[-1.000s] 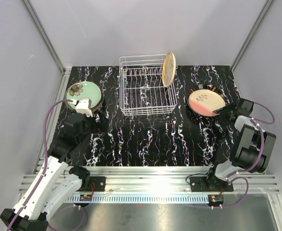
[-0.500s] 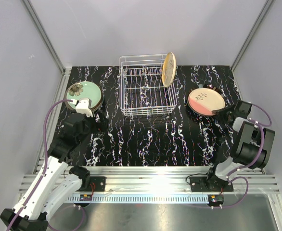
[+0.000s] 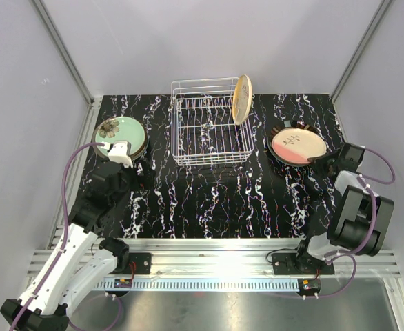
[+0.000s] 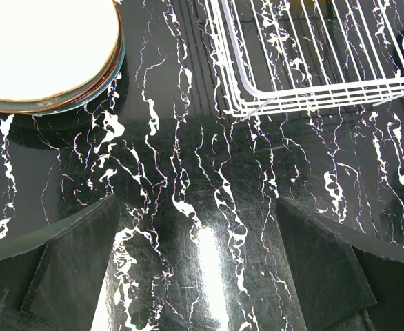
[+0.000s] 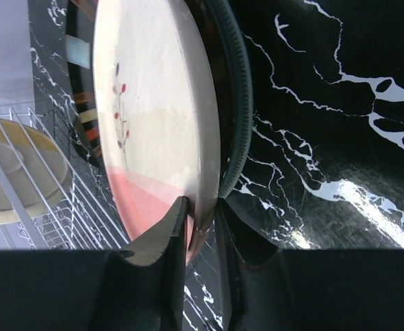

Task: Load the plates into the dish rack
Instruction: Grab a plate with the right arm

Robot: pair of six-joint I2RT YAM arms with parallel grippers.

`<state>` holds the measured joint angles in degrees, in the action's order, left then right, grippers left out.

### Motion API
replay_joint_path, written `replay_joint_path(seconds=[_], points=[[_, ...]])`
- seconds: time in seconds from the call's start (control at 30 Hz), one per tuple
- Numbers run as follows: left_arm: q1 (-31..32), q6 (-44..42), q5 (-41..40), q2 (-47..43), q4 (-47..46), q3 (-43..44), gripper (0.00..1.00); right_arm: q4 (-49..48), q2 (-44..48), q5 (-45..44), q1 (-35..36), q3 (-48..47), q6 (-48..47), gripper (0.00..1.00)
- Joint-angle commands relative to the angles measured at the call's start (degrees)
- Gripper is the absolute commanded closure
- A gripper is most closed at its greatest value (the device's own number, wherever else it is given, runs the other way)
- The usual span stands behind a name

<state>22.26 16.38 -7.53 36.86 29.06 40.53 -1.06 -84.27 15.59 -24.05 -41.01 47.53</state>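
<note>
left stack: mint-green floral round plate (image 3: 119,132) on top of a few more plates, far-left part of the black white-veined marble counter (image 3: 209,196); in the left wrist view the top face is washed out pale, brown and teal rims show below it
left end effector (image 4: 196,214): open, both dark fingers (image 4: 71,262) spread wide, nothing between them; hovers over bare counter just near-side of the left stack, not touching it; in the top view it sits at the stack's near edge (image 3: 123,153)
white wire dish rack (image 3: 210,124): centre back of the counter, between the two stacks, well apart from both arms; its near-left corner shows in the left wrist view (image 4: 312,89)
cream-yellow round plate (image 3: 242,98): in the rack, standing on edge at the rack's right side, leaning slightly right; only plate loaded
peach-and-pink round plate (image 3: 297,145): top of the right stack, right of the rack, small twig mark on its face; its near rim is lifted off the dark ribbed-rim plate (image 5: 233,103) beneath
right end effector (image 5: 200,207): closed on the near-right rim of the peach-and-pink plate, one finger (image 5: 154,241) on the top face, the other under the rim; in the top view at the stack's right edge (image 3: 320,161)
far rim of gripped plate: cannot tell if it touches the stack
</note>
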Motion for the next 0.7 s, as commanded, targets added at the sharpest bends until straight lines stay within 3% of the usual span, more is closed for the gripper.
replay_joint_path(seconds=[0.0,0.67], points=[[0.0,-0.1,0.9,-0.2,-1.7,2.6,0.01,2.5,4.3,-1.0,0.1,-3.9,-2.1,1.00],[0.0,-0.2,0.5,-0.3,-1.5,2.7,0.01,3.6,8.9,-0.6,0.1,-10.8,-7.0,1.00]])
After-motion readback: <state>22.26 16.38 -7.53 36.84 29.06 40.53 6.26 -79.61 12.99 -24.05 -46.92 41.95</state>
